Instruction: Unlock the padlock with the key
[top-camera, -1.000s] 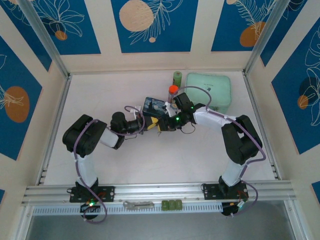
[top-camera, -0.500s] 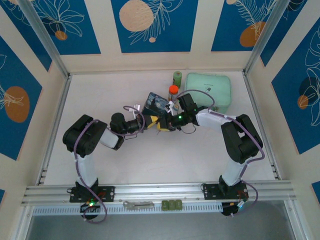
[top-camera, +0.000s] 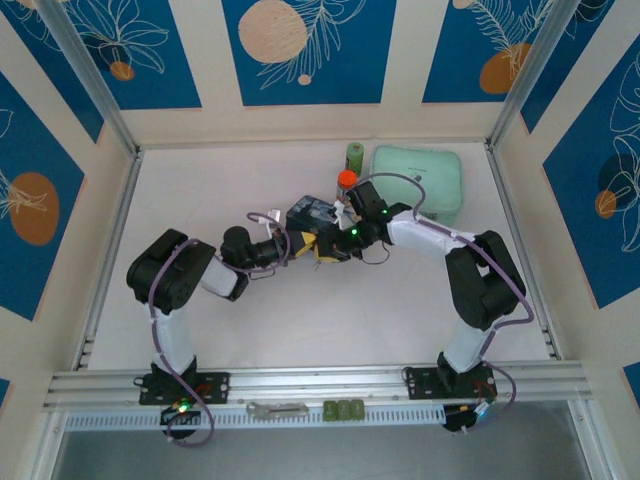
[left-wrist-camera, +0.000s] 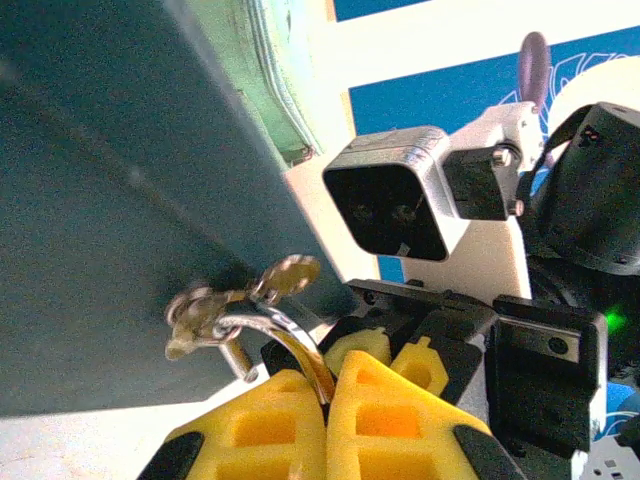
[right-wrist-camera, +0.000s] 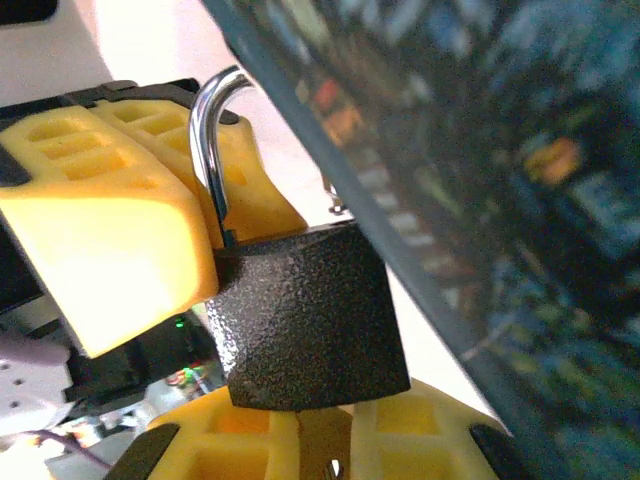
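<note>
- Progress looks partway. The small padlock with a dark, grainy body (right-wrist-camera: 310, 320) is held from two sides, but nothing shows it sprung open. One leg of its thin silver U-shaped shackle (right-wrist-camera: 208, 140) enters the body. The other leg is hidden, so I cannot tell whether it is unlocked.
- The left gripper (left-wrist-camera: 325, 405) has its yellow fingers clenched on the shackle, holding the padlock just beside the blue painted box (right-wrist-camera: 480, 150).
- The right gripper (right-wrist-camera: 320, 435) has its yellow fingers pressed together just beneath the padlock, touching its underside. A silvery sliver in the seam between them is most likely the tiny metal key (right-wrist-camera: 328, 462) seated in the keyhole, though it is too small to be sure.
- What is left, as I judge it: turn the key fully and draw the shackle out of the body.
- Small brass and silver metal fittings (left-wrist-camera: 200, 315) cluster at the shackle's curve against the box's wall. Whether the shackle passes through them is unclear.
- The padlock sits around the middle of the pale table (top-camera: 200, 180), a little toward the far edge and well away from the left and right edges.
- The left arm rises from the near left corner, folds its elbow outward to the left, and runs its forearm rightward toward the centre.
- The right arm mirrors it from the near right corner, with its elbow out to the right and its forearm reaching leftward.
- The two grippers meet nose to nose at the box.
</note>
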